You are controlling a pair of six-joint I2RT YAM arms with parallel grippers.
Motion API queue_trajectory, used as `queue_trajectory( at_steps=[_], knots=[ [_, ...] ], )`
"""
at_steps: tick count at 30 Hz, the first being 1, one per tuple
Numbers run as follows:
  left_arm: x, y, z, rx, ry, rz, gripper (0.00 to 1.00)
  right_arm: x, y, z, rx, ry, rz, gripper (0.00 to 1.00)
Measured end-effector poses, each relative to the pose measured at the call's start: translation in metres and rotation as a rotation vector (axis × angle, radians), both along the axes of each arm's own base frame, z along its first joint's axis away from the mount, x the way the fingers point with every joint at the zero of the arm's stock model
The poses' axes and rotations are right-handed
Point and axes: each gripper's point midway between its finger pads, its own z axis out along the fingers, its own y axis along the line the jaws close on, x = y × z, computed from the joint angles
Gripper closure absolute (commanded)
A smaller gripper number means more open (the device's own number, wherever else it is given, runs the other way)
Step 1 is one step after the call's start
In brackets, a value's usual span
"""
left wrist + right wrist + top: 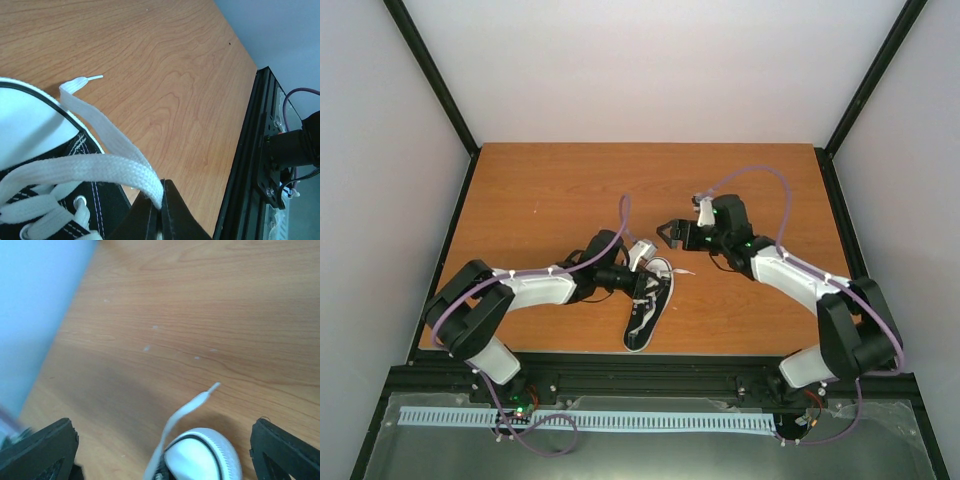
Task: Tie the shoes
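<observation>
The black sneaker (648, 308) with a white toe cap lies on the table, toe pointing away from the arms. My left gripper (642, 288) is over its laced part, shut on a white lace (100, 170) that arches loosely from the eyelets into its tips (161, 210). A second lace end (80, 86) lies over the toe cap (25, 120) onto the wood. My right gripper (670, 232) is open and empty, just beyond the toe; in its wrist view (162, 440) the toe cap (205, 455) and the loose lace end (192, 407) sit between its fingers (45, 450).
The wooden table (570, 190) has a black frame rail along its near edge (650, 375), which also shows in the left wrist view (250, 150). White walls with black posts enclose the back and sides.
</observation>
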Motion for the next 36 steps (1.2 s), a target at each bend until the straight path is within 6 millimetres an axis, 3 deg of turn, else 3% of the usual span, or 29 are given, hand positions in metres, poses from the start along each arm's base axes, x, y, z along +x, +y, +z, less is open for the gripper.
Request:
queue_trajectory(
  at_steps=[10, 17, 22, 36],
  knots=[
    [-0.009, 0.006, 0.008, -0.023, 0.045, 0.013, 0.99, -0.064, 0.007, 0.029, 0.249, -0.184, 0.249, 0.06],
    [-0.017, 0.005, 0.011, -0.043, 0.079, -0.017, 0.99, -0.1, 0.022, 0.05, 0.307, -0.267, 0.449, 0.06],
    [-0.021, 0.005, 0.01, -0.041, 0.095, -0.031, 0.99, -0.116, 0.034, 0.036, 0.308, -0.231, 0.541, 0.06],
    [-0.02, 0.005, 0.012, -0.043, 0.122, -0.026, 0.99, -0.131, 0.049, -0.005, 0.314, -0.101, 0.647, 0.09]
  ],
)
